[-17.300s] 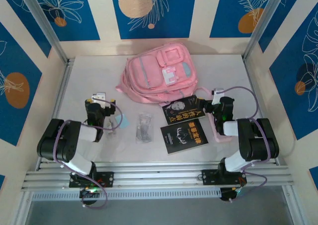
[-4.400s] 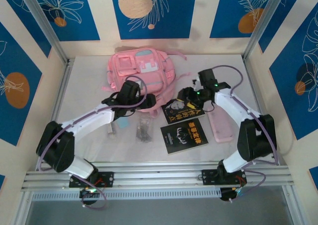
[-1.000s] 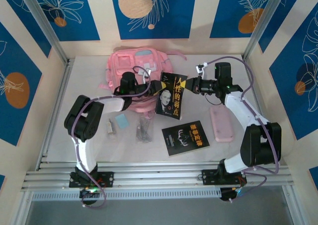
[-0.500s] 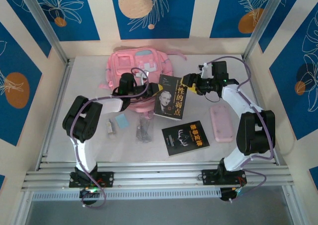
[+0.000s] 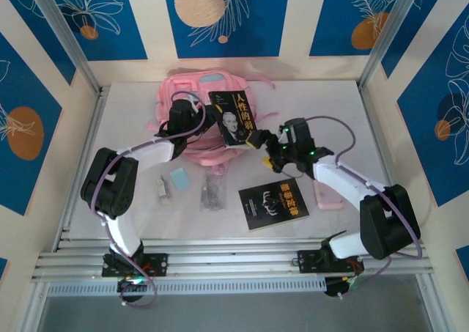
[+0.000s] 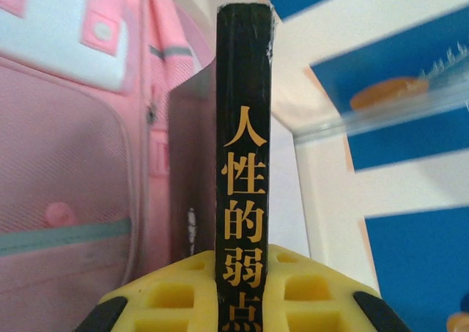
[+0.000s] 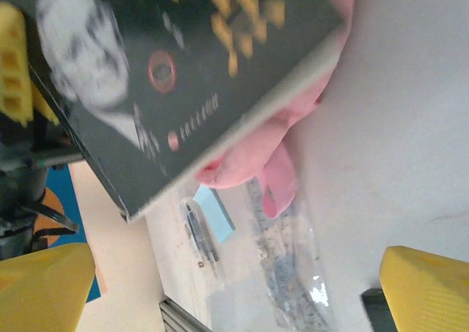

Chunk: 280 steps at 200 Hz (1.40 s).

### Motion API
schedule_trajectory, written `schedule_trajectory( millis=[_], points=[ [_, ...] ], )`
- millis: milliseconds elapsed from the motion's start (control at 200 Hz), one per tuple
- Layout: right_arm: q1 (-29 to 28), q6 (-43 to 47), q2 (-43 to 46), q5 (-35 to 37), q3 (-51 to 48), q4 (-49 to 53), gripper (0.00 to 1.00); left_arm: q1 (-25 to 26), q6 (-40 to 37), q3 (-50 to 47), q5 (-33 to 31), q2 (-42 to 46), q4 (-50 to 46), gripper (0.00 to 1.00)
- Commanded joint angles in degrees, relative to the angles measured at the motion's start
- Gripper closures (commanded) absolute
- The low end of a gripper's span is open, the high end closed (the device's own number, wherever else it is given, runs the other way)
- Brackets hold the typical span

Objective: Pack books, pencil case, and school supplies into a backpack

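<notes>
**Left gripper holding the face book over the backpack, right gripper standing open beside it**

The left gripper (image 5: 204, 119) is clamping the book with the face (image 5: 234, 119) by its spine edge. In the left wrist view the yellow fingers (image 6: 165, 299) are pressing on both sides of the black spine with its gold lettering (image 6: 243, 171). The book is hanging tilted above the right half of the backpack (image 5: 192, 89), which is lying flat on the table (image 5: 330, 112) towards the far wall. Whether the book's lower edge is touching the pink fabric is hard to tell from above.

The right gripper (image 5: 262, 143) is standing with its jaws wide apart and nothing between them, just beside the book's near right corner. From its wrist camera the cover (image 7: 183, 75) is showing close overhead, with a pink strap of the backpack (image 7: 282, 178) underneath.

The book with the white emblem (image 5: 272, 202) is lying flat on the table, near the right arm. The pencil case (image 5: 328, 198) is lying just to its right, partly under that arm's forearm. The clear packet (image 5: 212, 189), the light-blue square (image 5: 178, 176) and the white piece (image 5: 163, 190) are lying near one another, on the near side of the backpack.
</notes>
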<state>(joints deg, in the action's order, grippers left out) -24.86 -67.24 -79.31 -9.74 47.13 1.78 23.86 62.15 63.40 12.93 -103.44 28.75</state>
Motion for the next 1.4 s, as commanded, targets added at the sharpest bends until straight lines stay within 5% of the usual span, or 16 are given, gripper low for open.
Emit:
schedule_trajectory(
  millis=[0, 255, 660, 780, 915, 1005, 1060, 1200, 1395],
  points=[
    [-3.6, -11.7, 0.2, 8.1, -1.3, -14.1, 0.0, 0.9, 6.1, -1.9, -8.6, 3.5, 8.5, 1.0],
    [-8.3, -21.6, -7.1, 10.9, -3.9, -35.9, 0.0, 3.5, 12.4, -9.1, -17.8, 6.9, 15.0, 1.0],
    [-8.0, -24.4, -16.1, 9.9, -0.8, -45.6, 0.04, 4.8, 17.3, -14.2, -18.0, 10.5, 20.0, 1.0],
    [-6.2, -23.1, -16.6, 9.5, -0.5, -47.5, 0.26, 4.8, 16.7, -15.9, -17.4, 12.0, 18.5, 1.0],
    [-5.0, -22.7, -16.1, 9.6, -0.5, -46.9, 0.72, 4.8, 16.2, -17.2, -16.6, 12.9, 16.8, 1.0],
    [-4.3, -21.4, -16.0, 8.5, 0.2, -46.4, 0.9, 4.6, 15.7, -17.3, -14.4, 13.0, 16.2, 1.0],
    [-3.7, -20.9, -15.9, 7.5, 0.5, -46.8, 1.0, 4.5, 14.8, -16.8, -12.0, 12.9, 14.9, 0.89],
    [-0.9, -18.5, -14.4, 3.2, 0.6, -45.8, 1.0, 3.5, 8.1, -14.1, -2.6, 12.8, 6.1, 0.38],
    [5.4, -8.9, -8.1, -3.6, 1.2, -34.3, 1.0, 2.4, -14.4, -8.5, 3.7, 14.3, -15.6, 0.28]
  ],
)
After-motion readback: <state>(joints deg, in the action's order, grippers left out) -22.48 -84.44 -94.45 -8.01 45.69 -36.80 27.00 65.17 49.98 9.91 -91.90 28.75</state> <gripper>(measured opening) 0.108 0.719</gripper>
